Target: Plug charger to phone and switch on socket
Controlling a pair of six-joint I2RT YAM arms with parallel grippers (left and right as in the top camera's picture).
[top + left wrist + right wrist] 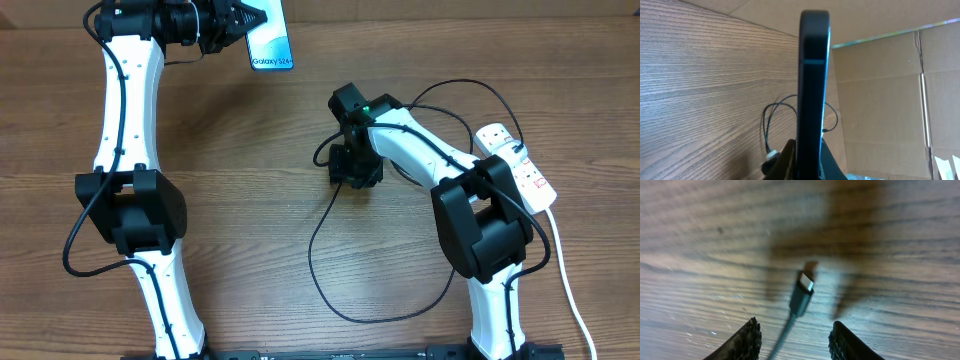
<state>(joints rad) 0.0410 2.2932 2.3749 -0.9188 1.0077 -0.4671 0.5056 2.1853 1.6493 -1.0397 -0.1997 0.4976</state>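
The phone [272,45], with its light screen and "Galaxy S24" strip, is held at the far edge of the table by my left gripper [235,22], which is shut on it. In the left wrist view the phone [812,90] stands edge-on between the fingers [785,162]. My right gripper [355,170] hovers mid-table, open. In the right wrist view its fingers [747,340] stand apart, with the charger's metal-tipped plug [804,287] loose on the wood between and ahead of them. The black charger cable [320,270] loops toward the front. The socket [515,165] lies at the right.
A thick white cord [570,290] runs from the socket toward the front right edge. Another stretch of the thin black cable arcs from behind the right arm to the socket [470,95]. Cardboard walls [880,100] stand beyond the table.
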